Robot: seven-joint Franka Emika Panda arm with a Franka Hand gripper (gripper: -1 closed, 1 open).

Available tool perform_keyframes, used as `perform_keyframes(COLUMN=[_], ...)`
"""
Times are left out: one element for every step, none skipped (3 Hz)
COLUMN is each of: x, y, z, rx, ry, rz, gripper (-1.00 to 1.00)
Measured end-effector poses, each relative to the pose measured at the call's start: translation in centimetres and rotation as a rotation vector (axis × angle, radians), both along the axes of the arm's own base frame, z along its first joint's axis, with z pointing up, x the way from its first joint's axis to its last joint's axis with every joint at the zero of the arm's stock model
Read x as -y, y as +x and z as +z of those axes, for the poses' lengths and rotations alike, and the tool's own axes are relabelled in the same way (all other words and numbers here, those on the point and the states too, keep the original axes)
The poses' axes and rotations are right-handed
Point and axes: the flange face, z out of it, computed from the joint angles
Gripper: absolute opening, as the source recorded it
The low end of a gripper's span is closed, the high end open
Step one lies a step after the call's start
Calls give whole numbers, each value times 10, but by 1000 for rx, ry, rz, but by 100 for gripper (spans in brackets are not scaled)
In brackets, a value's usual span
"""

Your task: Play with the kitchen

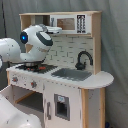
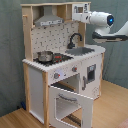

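We are looking at the kitchen [image 2: 62, 60], a tall white and light-wood toy unit standing on the wooden floor [image 2: 15, 117] in front of a grey curtain [image 2: 10, 50], filling most of both exterior views. The arm [image 2: 102, 22] is reaching up toward the small microwave cabinet [image 1: 70, 23] at the top corner of the unit; its gripper is sitting right at that cabinet, and we cannot tell how the jaws are standing, so we are leaving that open. We are judging the unit itself as rigid board and far too bulky to lift, so play means working its small moving parts. The oven door [image 2: 70, 102] is hanging open; it probably swings lightly, and its top edge or handle is the place to take hold. The faucet [image 2: 75, 39] over the grey sink [image 2: 80, 50] looks like stiff black plastic, thin enough to pinch at the spout arch. A small metal pot [image 2: 45, 56] is sitting on the hob; likely light and slippery, best gripped at the rim. The knobs [image 2: 56, 75] on the front panel are small and would need a careful pinch.
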Motion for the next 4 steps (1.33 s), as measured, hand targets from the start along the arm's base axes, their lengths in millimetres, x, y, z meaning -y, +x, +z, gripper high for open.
perform_keyframes(x=[7,13,21,24], y=[-14,-27,-40,-52], z=[-1,-1,-2,0], rx=[10,12,18,21], ry=[2,4,8,1], rz=[28,45,66,80], gripper=[-100,-100,-100,-100])
